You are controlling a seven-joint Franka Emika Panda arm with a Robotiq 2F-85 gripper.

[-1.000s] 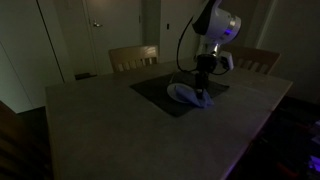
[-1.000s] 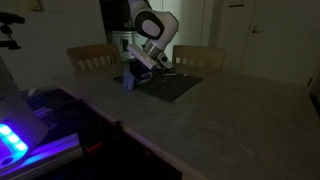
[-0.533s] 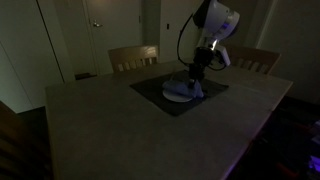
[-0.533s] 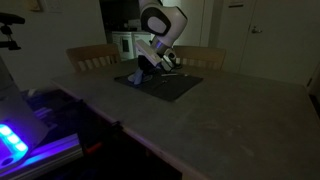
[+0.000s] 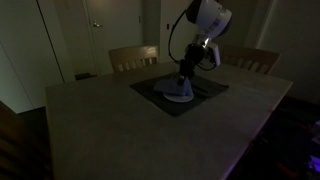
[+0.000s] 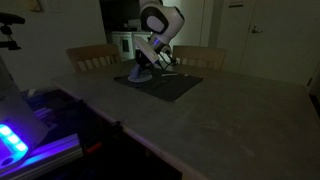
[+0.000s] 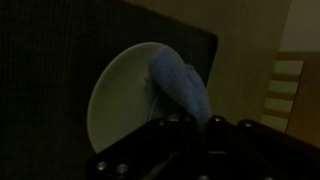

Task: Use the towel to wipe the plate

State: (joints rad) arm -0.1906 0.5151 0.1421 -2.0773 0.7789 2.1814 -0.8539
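White plate [image 7: 118, 102] sits on the dark mat [image 5: 150, 88], far side of the table [image 5: 100, 128] — blue towel [image 7: 180, 85] lies across its right part, pinched in the jaws — arm [image 5: 208, 16] leaning over it.

White and glossy along the arm [image 5: 206, 18], with a rounded, bulbous housing; trails a thin black cable [image 5: 171, 45] in a loop; ends in a dark pincer [image 5: 185, 84].

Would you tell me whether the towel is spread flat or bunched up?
Bunched: in the wrist view the towel is a narrow blue wad lying on the plate.
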